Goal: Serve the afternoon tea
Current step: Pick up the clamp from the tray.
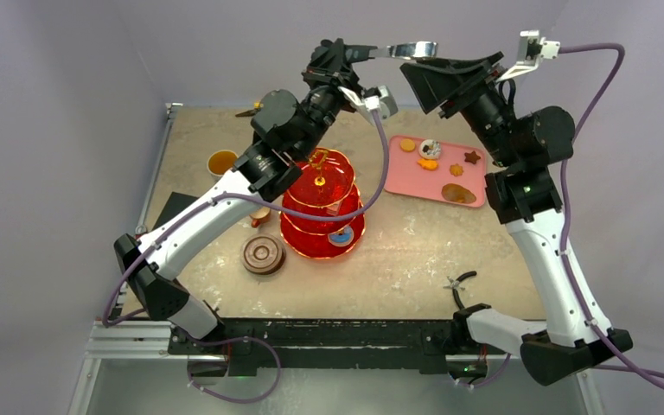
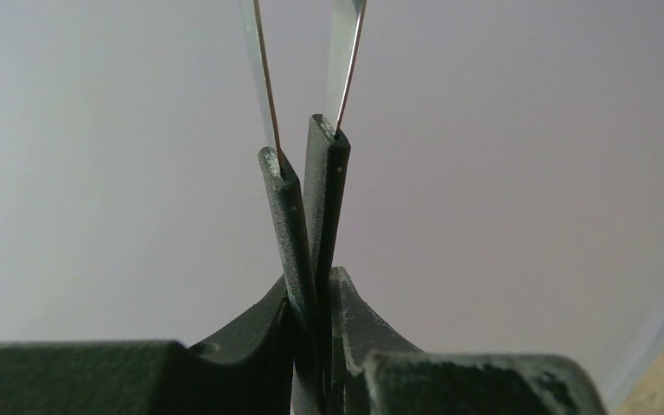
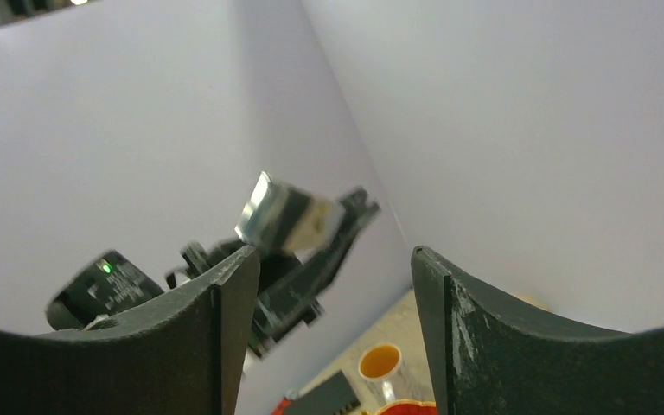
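The table (image 1: pixel 415 251) carries everything, while both arms reach high over its far edge. The red three-tier stand (image 1: pixel 322 203) sits near the table's middle. The pink tray (image 1: pixel 415 177) of pastries (image 1: pixel 430 149) lies toward the far right corner. The left gripper (image 2: pixel 301 147) is clamped on the metal tongs (image 1: pixel 411 48). The right gripper (image 3: pixel 333 259) stands wide, facing their tips without touching. A misaligned mid-air handover could drop the tongs onto the stand or tray and scatter the pastries.
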`<act>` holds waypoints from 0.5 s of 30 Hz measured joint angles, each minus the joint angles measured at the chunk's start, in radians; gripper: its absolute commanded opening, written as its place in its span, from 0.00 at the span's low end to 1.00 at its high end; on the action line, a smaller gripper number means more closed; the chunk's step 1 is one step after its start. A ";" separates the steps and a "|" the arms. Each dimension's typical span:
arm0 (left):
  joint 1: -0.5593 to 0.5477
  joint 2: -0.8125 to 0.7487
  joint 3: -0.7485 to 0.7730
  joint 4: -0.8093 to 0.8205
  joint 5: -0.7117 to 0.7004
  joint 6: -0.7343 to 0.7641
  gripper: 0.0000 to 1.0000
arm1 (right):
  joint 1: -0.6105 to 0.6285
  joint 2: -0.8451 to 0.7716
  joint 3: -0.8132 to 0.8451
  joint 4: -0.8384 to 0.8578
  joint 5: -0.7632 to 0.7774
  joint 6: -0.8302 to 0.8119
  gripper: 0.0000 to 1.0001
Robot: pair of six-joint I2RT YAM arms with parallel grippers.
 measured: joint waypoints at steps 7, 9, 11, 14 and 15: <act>-0.045 0.010 -0.005 -0.021 -0.050 -0.002 0.00 | 0.014 0.022 -0.004 0.158 0.011 0.038 0.50; -0.045 0.011 -0.005 -0.021 -0.058 -0.002 0.00 | 0.018 0.028 -0.005 0.171 0.028 0.042 0.49; -0.044 0.012 -0.004 -0.021 -0.066 -0.005 0.00 | 0.023 0.029 -0.019 0.189 0.048 0.045 0.54; -0.044 0.015 -0.001 -0.021 -0.082 -0.011 0.00 | 0.027 0.034 -0.031 0.200 0.049 0.048 0.62; -0.044 0.018 0.002 -0.021 -0.086 -0.011 0.00 | 0.027 0.039 -0.031 0.200 0.047 0.047 0.64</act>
